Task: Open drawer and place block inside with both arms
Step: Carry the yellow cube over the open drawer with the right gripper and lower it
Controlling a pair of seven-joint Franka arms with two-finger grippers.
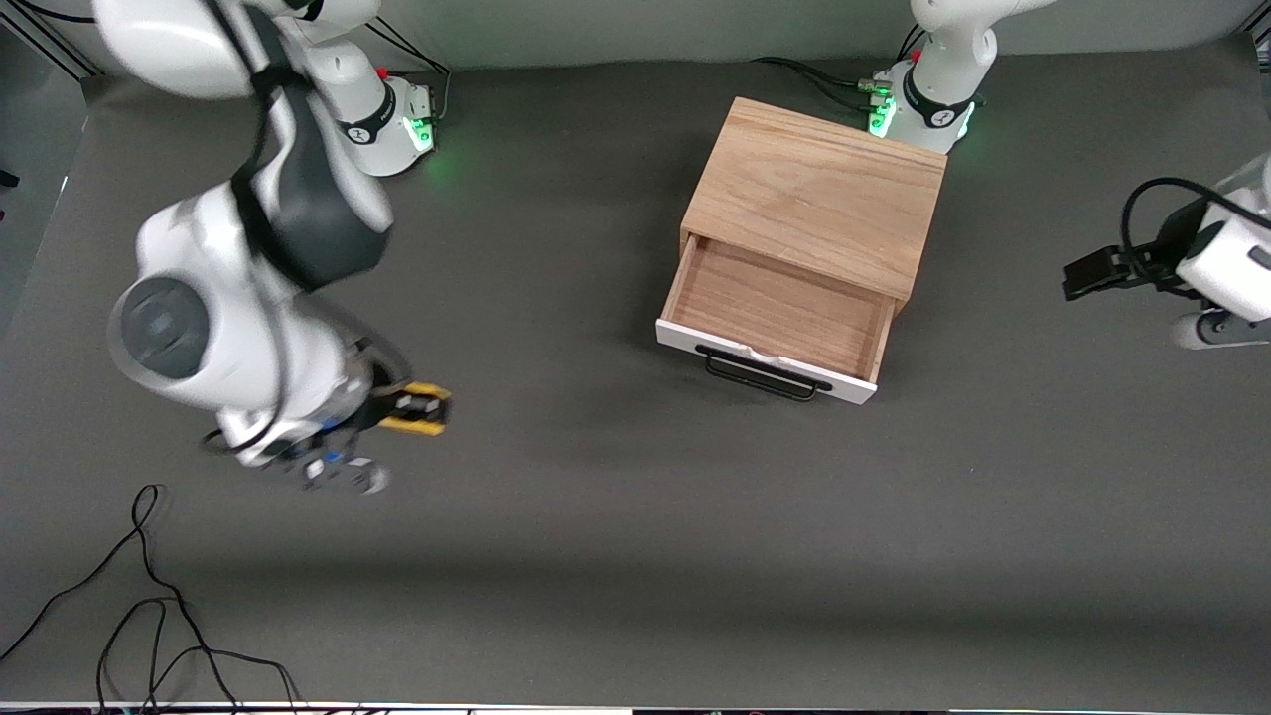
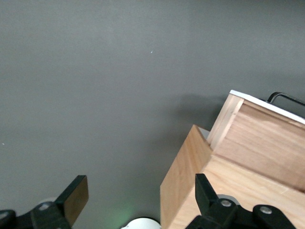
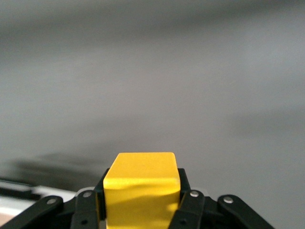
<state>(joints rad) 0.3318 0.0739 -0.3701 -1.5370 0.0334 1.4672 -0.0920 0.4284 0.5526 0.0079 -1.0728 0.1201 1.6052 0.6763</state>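
The light oak cabinet (image 1: 819, 194) stands near the left arm's base. Its drawer (image 1: 775, 318) is pulled out toward the front camera, with a white front panel, a black bar handle (image 1: 760, 373) and an empty wood interior. My right gripper (image 1: 422, 409) is shut on the yellow block (image 1: 417, 410) and holds it above the mat toward the right arm's end, well apart from the drawer. The block fills the space between the pads in the right wrist view (image 3: 141, 188). My left gripper (image 1: 1087, 273) is open and empty, in the air at the left arm's end; the cabinet (image 2: 238, 191) shows under it in the left wrist view.
A dark grey mat (image 1: 635, 556) covers the table. Loose black cables (image 1: 149, 616) lie at the near corner on the right arm's end. The green-lit arm bases (image 1: 402, 119) stand along the table's edge farthest from the front camera.
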